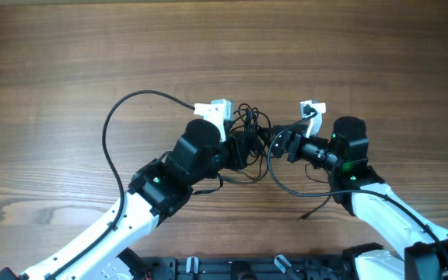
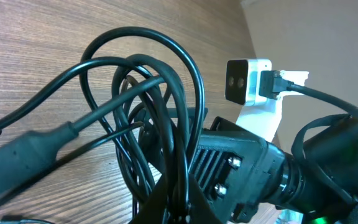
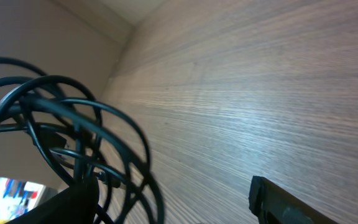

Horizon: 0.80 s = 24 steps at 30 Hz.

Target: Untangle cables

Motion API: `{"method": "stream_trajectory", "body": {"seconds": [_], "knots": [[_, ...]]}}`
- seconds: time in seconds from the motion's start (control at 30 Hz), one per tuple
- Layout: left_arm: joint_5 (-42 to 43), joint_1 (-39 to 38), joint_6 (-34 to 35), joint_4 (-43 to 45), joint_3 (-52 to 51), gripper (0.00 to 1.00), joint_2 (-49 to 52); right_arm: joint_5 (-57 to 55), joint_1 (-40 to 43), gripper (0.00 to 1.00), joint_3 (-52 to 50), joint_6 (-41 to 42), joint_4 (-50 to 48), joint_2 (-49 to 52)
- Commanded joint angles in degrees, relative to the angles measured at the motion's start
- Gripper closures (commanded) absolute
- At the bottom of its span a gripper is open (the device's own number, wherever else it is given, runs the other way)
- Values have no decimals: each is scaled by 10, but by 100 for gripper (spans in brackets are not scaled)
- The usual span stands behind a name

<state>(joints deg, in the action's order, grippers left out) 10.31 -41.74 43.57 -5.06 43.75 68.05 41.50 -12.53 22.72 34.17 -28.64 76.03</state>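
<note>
Left tool (image 1: pixel 246 148), right tool (image 1: pixel 277 143), one cable clump (image 1: pixel 249 118)

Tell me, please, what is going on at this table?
The left gripper is shut on a knotted clump of thin black cables at the middle of the table. The right gripper faces it from the other side with its jaws open. Loops lie by one finger, but it grips nothing. The tangle is not yet undone.

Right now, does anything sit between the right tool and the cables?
Nothing visible. The cables are bunched right against the open right tool, with the left tool shut on them from the other side.
</note>
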Motion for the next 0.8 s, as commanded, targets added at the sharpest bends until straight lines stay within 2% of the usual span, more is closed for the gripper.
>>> {"method": "stream_trajectory", "body": {"seconds": [0.0,0.07,0.17,0.23,0.33,0.4,0.47,0.57,0.63,0.77], "knots": [[1,-4,-28,7,1,96,0,40,-10,20,7,-10,-17,-5],[37,-5,-31,31,1,96,0,8,-10,20,7,-10,-15,-5],[186,-4,-97,90,1,96,-6,-118,-9,20,7,-5,27,-5],[240,1,-119,83,1,96,-21,-218,-3,20,7,35,78,-5],[291,17,-155,44,1,96,-65,-234,28,15,7,53,109,-5],[276,35,-181,-17,1,96,-97,-235,55,14,7,71,126,-5],[204,60,-181,-102,1,96,-125,-227,75,8,7,79,136,-5],[94,82,-153,-184,1,96,-141,-192,83,7,7,78,132,-5],[63,86,-130,-197,1,96,-138,-192,83,7,7,78,133,-5],[73,85,-129,-164,1,96,-103,-178,83,2,7,78,131,-5]]}}
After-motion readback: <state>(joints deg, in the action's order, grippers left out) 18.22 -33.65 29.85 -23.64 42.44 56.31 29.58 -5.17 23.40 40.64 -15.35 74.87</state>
